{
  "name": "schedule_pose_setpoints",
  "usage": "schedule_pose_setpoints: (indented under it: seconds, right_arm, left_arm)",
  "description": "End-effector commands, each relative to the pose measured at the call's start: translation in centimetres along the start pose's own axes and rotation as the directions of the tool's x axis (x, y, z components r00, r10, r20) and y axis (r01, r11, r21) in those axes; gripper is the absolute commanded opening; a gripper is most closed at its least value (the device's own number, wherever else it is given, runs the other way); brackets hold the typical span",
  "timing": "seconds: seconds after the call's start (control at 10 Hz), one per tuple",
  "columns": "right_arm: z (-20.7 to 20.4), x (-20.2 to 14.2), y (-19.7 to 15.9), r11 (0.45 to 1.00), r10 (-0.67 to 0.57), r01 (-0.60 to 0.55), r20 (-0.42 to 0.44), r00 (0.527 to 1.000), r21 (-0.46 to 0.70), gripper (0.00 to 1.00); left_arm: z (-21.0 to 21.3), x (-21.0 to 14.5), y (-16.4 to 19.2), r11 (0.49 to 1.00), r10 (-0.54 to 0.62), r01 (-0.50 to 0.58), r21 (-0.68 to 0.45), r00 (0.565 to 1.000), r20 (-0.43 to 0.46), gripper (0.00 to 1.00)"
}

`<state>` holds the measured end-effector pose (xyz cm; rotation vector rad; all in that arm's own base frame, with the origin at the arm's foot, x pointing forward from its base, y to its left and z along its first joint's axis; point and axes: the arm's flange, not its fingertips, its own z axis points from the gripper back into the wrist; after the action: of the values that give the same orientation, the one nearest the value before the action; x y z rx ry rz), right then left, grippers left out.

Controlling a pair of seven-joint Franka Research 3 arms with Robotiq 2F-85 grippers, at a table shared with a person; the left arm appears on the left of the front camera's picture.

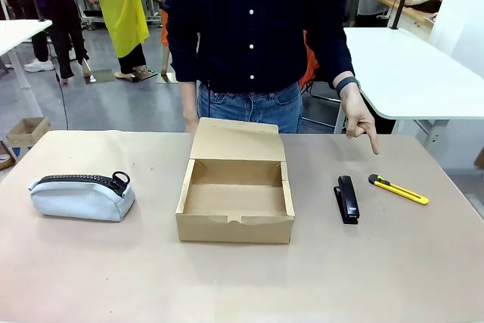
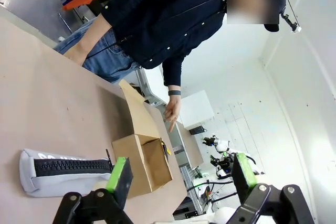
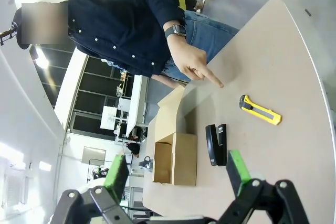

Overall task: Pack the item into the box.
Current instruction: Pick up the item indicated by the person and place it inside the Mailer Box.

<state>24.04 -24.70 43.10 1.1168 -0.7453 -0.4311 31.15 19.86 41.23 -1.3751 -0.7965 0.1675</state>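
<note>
The yellow utility knife [image 1: 398, 190] lies on the table [image 1: 242, 285] just right of the black stapler [image 1: 347, 199], well apart from the open cardboard box [image 1: 234, 228]. A person's hand [image 1: 361, 121] points down near the knife, seemingly not touching the table. A grey zippered pouch [image 1: 82, 194] sits far left. The left end effector [image 2: 181, 177] and right end effector [image 3: 177, 172] both gape wide, holding nothing.

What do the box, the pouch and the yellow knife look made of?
Box: matte brown cardboard, judging by its folded flaps.
Pouch: soft grey fabric, slightly sagging, with a black zipper.
Knife: smooth yellow casing, probably plastic, with black trim.
</note>
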Motion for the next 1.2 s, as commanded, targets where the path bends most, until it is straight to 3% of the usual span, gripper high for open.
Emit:
schedule_pose_setpoints:
  seconds: [0.0,0.1,0.2,0.4,0.5,0.6,0.7,0.8,0.9,1.0,1.1]
  right_arm:
    - [0.0,0.0,0.0,1.0,0.0,0.0,0.0,1.0,0.0,1.0]
    - [-2.6,0.5,2.0,0.991,0.127,-0.131,-0.135,0.983,-0.016,1.0]
    - [-5.6,0.9,3.7,0.954,0.276,-0.296,-0.247,0.929,-0.046,1.0]
    - [-12.3,1.1,5.4,0.754,0.555,-0.656,-0.494,0.669,-0.041,1.0]
    - [-14.5,0.9,5.9,0.638,0.62,-0.768,-0.552,0.557,-0.058,1.0]
    - [-16.3,0.5,6.4,0.545,0.652,-0.838,-0.628,0.426,-0.003,1.0]
    - [-17.4,0.2,7.0,0.477,0.672,-0.878,-0.662,0.332,0.044,1.0]
    - [-18.1,0.0,7.5,0.429,0.662,-0.902,-0.697,0.275,0.052,1.0]
    - [-18.8,-0.3,7.7,0.391,0.649,-0.92,-0.719,0.247,0.036,1.0]
    - [-18.8,-0.6,7.4,0.437,0.642,-0.899,-0.697,0.319,-0.009,1.0]
    - [-19.2,-0.5,8.3,0.491,0.604,-0.87,-0.734,0.311,0.035,1.0]
  left_arm:
    - [0.0,0.1,0.1,1.0,-0.022,0.022,-0.015,1.0,0.002,1.0]
    - [0.0,0.1,0.1,1.0,-0.022,0.022,-0.015,1.0,0.002,1.0]
    - [0.0,0.1,0.1,1.0,-0.022,0.022,-0.015,1.0,0.002,1.0]
    - [0.0,0.1,0.1,1.0,-0.022,0.022,-0.015,1.0,0.002,1.0]
    - [0.0,0.1,0.1,1.0,-0.022,0.022,-0.015,1.0,0.002,1.0]
    - [0.0,0.1,0.1,1.0,-0.022,0.022,-0.015,1.0,0.002,1.0]
    - [0.0,0.1,0.1,1.0,-0.022,0.022,-0.015,1.0,0.002,1.0]
    - [0.0,0.1,0.1,1.0,-0.022,0.022,-0.015,1.0,0.002,1.0]
    - [0.0,0.1,0.1,1.0,-0.022,0.022,-0.015,1.0,0.002,1.0]
    - [0.0,0.1,0.1,1.0,-0.022,0.022,-0.015,1.0,0.002,1.0]
    - [0.0,0.1,0.1,1.0,-0.022,0.022,-0.015,1.0,0.002,1.0]
